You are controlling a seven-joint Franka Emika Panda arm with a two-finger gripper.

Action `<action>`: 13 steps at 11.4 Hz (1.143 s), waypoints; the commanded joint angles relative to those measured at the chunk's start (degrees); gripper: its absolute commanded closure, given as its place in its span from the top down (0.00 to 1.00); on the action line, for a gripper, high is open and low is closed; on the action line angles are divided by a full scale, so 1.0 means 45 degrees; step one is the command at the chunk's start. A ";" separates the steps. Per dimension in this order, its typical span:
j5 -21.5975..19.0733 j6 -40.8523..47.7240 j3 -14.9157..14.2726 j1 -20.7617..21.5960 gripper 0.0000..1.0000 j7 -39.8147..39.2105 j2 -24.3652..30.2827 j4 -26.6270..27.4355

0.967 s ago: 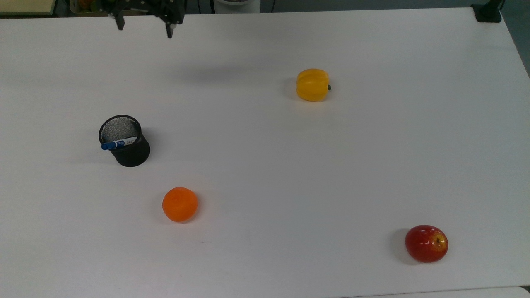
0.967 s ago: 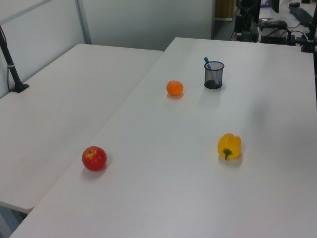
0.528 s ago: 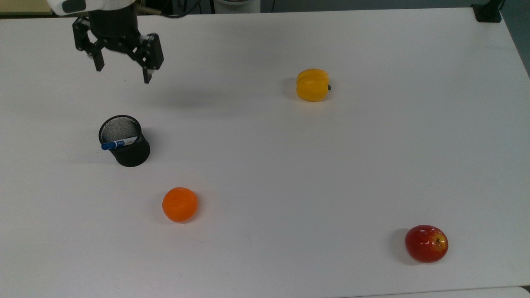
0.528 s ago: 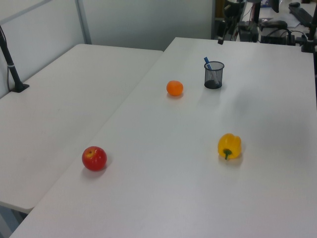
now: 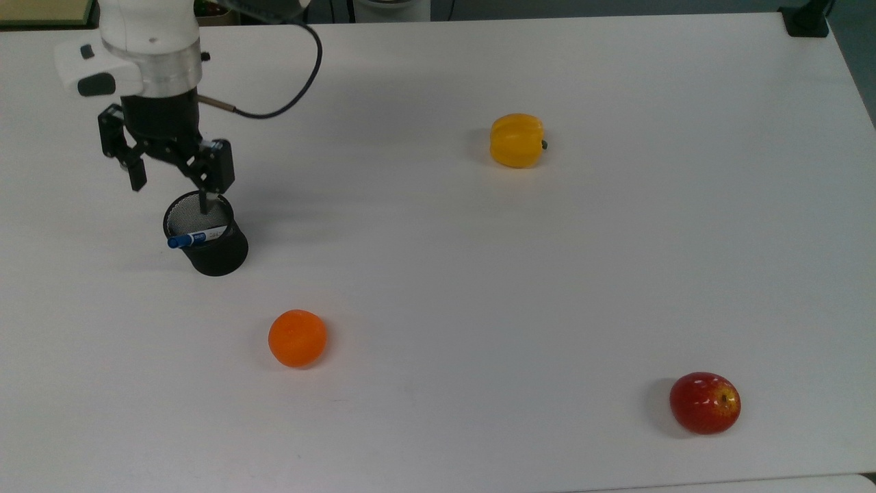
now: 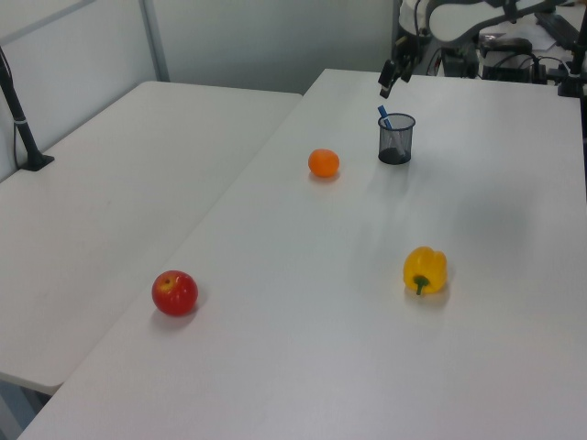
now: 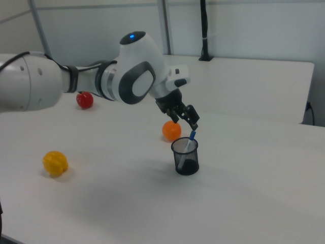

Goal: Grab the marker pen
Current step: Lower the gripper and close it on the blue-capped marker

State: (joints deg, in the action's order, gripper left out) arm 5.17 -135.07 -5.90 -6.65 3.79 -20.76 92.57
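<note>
Near the table's far-left edge in the top view: the gripper (image 5: 170,190) hangs above the mesh cup (image 5: 206,234), fingers spread wide and holding nothing.
Marker pen: the marker pen (image 5: 196,237) leans inside the mesh cup, blue cap poking over the rim toward the top view's left.
Hidden parts: the pen's lower barrel is lost behind the cup's mesh wall; one fingertip (image 5: 203,203) overlaps the cup's mouth in the top view, and whether it is inside the cup or above it I cannot tell.
Cut off: the arm (image 5: 149,41) runs out of the top view at the upper edge; its cable (image 5: 301,82) loops over the table (image 5: 479,287).
Writing: the pen's blue label band carries print too small to read.
Left view: the gripper (image 6: 389,77) sits above the cup (image 6: 396,138), the pen's cap (image 6: 383,114) rising from the rim.
Right view: the gripper (image 7: 185,117) is just above the pen's cap (image 7: 192,136).
Other things: an orange (image 5: 297,337) lies near the cup; a yellow pepper (image 5: 517,140) and a red apple (image 5: 705,402) lie well apart from it.
</note>
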 commanded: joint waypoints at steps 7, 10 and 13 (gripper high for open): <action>0.0121 -0.2366 -0.0037 -0.0065 0.43 0.1600 -0.1052 0.0092; 0.0551 -0.2366 -0.0037 -0.0065 0.43 0.1619 -0.1071 0.0268; 0.0688 -0.2366 -0.0037 -0.0045 0.34 0.1639 -0.1168 0.0327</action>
State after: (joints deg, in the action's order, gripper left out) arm 6.85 -144.52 -5.90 -7.20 9.55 -26.13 92.88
